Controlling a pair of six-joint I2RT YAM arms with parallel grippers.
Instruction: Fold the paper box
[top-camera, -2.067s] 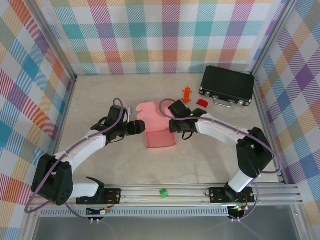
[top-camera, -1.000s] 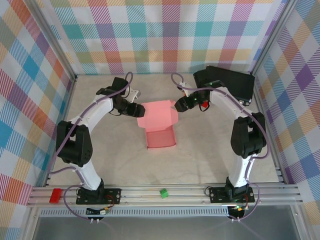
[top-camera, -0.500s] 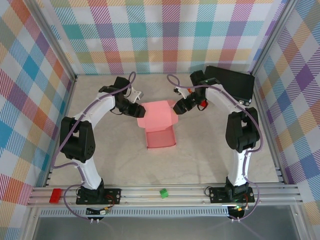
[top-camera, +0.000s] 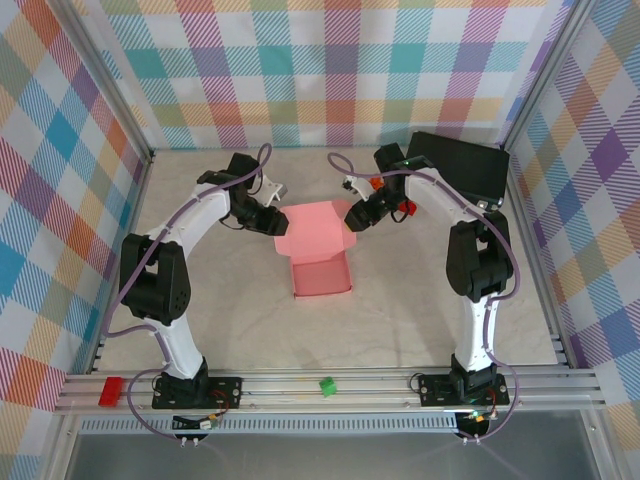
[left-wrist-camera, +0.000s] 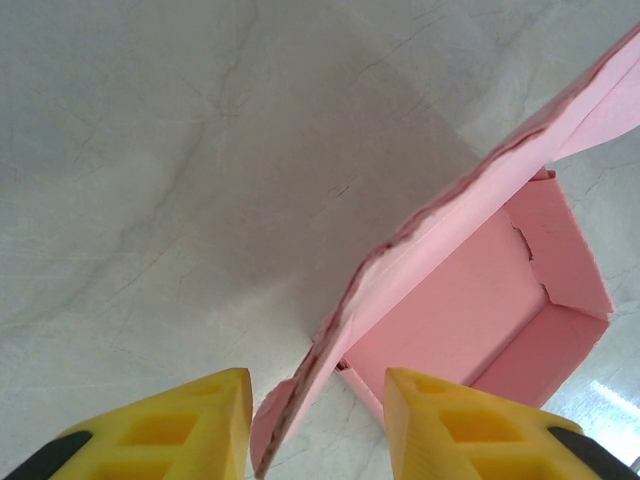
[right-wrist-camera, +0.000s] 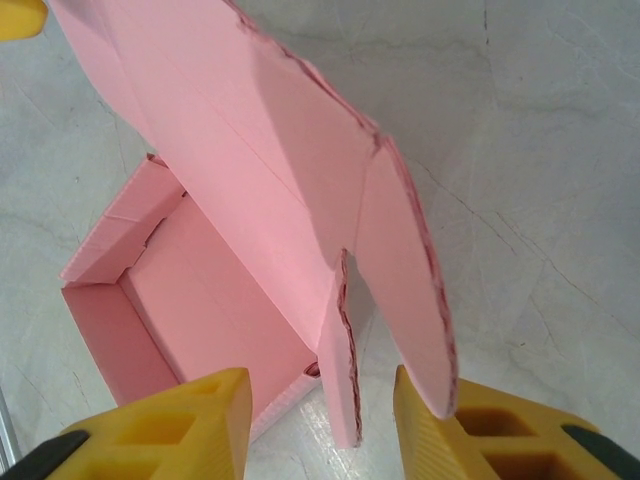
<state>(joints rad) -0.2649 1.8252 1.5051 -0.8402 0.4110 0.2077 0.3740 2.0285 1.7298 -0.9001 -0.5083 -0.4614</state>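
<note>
I see the box (top-camera: 321, 272) mid-table, its tray open and its lid (top-camera: 313, 230) raised. My left gripper (top-camera: 274, 220) straddles the lid's left edge and my right gripper (top-camera: 354, 215) straddles a side flap (right-wrist-camera: 338, 350) (jaws partly apart, card unpinched).

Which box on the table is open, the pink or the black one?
The pink paper box: its tray shows an empty inside and its lid flap is raised. The black case lies shut.

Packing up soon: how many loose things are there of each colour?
Pink: 1, paper box
Black: 1, case
Red: 2, block by the case, block on the front rail
Green: 1, cube
Orange: 1, small piece
Total: 6
</note>
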